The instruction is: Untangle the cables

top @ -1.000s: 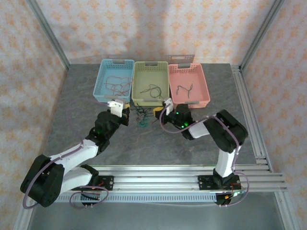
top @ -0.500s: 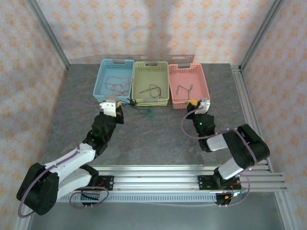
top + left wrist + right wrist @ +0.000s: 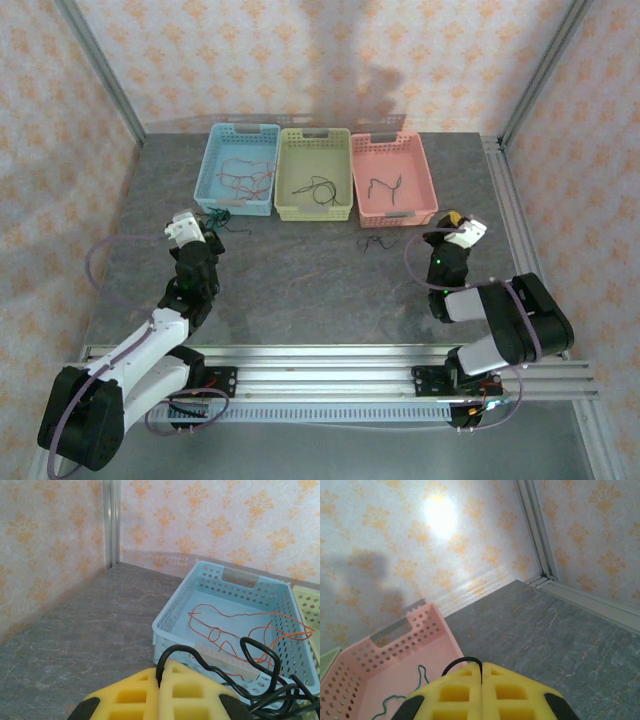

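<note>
Both arms have swung apart since a second ago. Their tools then met over a tangle in front of the middle basket; now each stands out toward its own side of the bench [image 3: 300, 290], and the tangle is gone from that spot.

Along the far edge of the grey bench three baskets sit side by side: the blue basket [image 3: 238, 170] toward the far left corner, the yellow-green basket [image 3: 314, 175] in the middle, and the pink basket [image 3: 393, 180] on the right.

The left tool [image 3: 207, 224] hangs just off the blue basket's front left corner. In the left wrist view its yellow fingers [image 3: 135, 695] are pressed together, and the left tool [image 3: 160, 672] is clenched on a black cable bundle [image 3: 215, 669] that loops up and trails off to the right in front of the blue basket [image 3: 175, 612].

The right tool [image 3: 450, 218] sits just right of the pink basket's front right corner. In the right wrist view the right tool [image 3: 481, 669] is clenched on a black cable loop [image 3: 459, 662], with the pink basket [image 3: 395, 650] behind it.

Red cables [image 3: 245, 172] lie in the blue basket, a black cable [image 3: 318, 186] in the yellow-green one, and a dark cable [image 3: 385, 187] in the pink one. The cable [image 3: 378, 242] in the right tool trails over the bench just in front of the pink basket.
</note>
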Robot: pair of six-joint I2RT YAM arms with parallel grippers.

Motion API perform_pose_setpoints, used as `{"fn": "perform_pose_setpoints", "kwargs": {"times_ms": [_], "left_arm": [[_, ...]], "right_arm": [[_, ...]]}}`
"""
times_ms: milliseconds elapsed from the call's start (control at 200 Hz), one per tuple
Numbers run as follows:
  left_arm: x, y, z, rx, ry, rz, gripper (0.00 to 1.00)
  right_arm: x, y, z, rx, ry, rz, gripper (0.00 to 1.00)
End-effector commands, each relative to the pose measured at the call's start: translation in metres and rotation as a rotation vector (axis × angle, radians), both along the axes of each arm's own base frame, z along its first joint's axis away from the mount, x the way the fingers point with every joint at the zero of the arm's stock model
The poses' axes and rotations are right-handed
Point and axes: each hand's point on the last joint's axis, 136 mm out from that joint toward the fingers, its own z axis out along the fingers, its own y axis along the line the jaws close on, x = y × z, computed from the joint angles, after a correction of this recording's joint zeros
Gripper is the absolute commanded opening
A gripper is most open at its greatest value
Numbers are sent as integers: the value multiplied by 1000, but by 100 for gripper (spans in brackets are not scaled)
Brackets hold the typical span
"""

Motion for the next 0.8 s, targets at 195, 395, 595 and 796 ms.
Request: {"fn": "perform_pose_setpoints", "kwargs": {"times_ms": [195,395,595,796], "left_arm": [[4,0,-1,-12,8,-4,0],[10,-10,-1,-18,4,-65,0],[14,-19,0,-26,-3,-118,0],[17,-27,1,-31,-5,-161,0]], "right_arm": [[9,69,118,101,-252,412,0],[21,116,216,134,-337,597,0],[63,169,262,156,-322,734,0],[118,216,258,131,-263,776,0]]}}
